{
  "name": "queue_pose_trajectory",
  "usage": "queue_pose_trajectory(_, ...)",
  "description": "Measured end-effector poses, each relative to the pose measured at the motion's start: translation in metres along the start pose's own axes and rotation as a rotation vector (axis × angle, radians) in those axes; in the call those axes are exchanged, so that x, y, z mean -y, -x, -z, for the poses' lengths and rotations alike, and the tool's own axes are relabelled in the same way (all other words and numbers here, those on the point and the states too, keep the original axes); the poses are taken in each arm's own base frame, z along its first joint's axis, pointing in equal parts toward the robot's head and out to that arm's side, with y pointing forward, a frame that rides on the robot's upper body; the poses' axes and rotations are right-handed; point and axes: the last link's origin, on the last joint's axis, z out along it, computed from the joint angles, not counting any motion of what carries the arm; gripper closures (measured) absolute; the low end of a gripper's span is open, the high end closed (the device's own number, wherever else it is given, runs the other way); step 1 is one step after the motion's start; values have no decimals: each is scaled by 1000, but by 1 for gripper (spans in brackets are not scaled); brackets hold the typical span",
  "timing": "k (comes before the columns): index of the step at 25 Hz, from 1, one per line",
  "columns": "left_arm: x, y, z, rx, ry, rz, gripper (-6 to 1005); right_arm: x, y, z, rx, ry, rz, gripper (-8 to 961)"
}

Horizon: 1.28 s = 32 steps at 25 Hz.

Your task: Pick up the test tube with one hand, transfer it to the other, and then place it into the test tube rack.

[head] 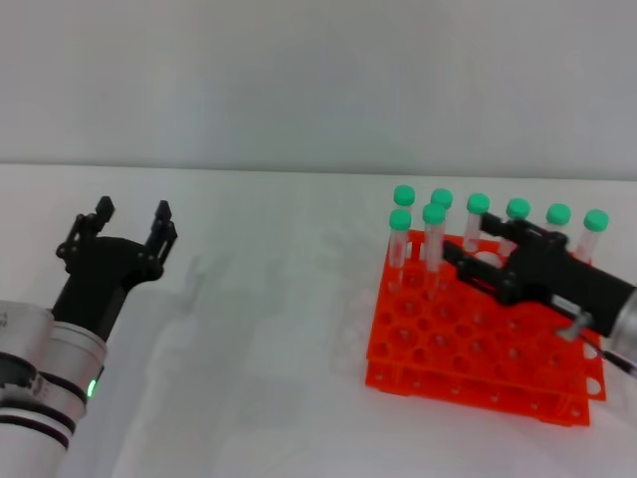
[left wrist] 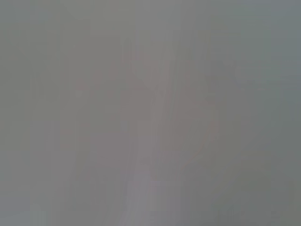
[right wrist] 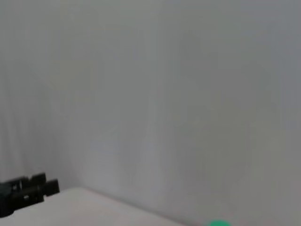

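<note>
The orange test tube rack stands on the white table at the right, with several green-capped tubes upright in its back rows. My right gripper reaches in over the rack from the right, open, its black fingers spread with no test tube between them. My left gripper hovers over the table at the far left, open and empty. In the right wrist view the left gripper shows far off and a green cap peeks in at the edge. The left wrist view shows only plain grey.
A bare white table stretches between the two arms. A pale wall runs behind the table. The front rows of rack holes stand empty.
</note>
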Motion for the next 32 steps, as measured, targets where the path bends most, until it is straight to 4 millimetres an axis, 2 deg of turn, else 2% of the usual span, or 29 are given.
queue_pose_trajectory(4, 7, -3, -4, -12, -32, 43, 299, 16, -4, 34, 87, -103, -15, 248)
queue_pose_trajectory(10, 23, -3, -9, -6, -68, 169, 299, 56, -27, 110, 239, -485, -122, 257)
queue_pose_trajectory(13, 24, -2, -11, 9, -70, 184, 299, 67, -44, 143, 245, -673, -150, 260)
queue_pose_trajectory(15, 24, -2, -13, 13, -68, 184, 299, 68, -51, 154, 234, -727, -140, 259)
queue_pose_trajectory(18, 23, -2, -15, 17, -67, 183, 299, 67, -54, 160, 224, -752, -118, 259)
queue_pose_trajectory(27, 18, -5, -29, 33, -58, 177, 299, 67, -55, 160, 188, -764, -47, 256)
queue_pose_trajectory(32, 25, -7, -31, 22, -98, 191, 299, 66, -56, 161, 186, -768, -52, 255)
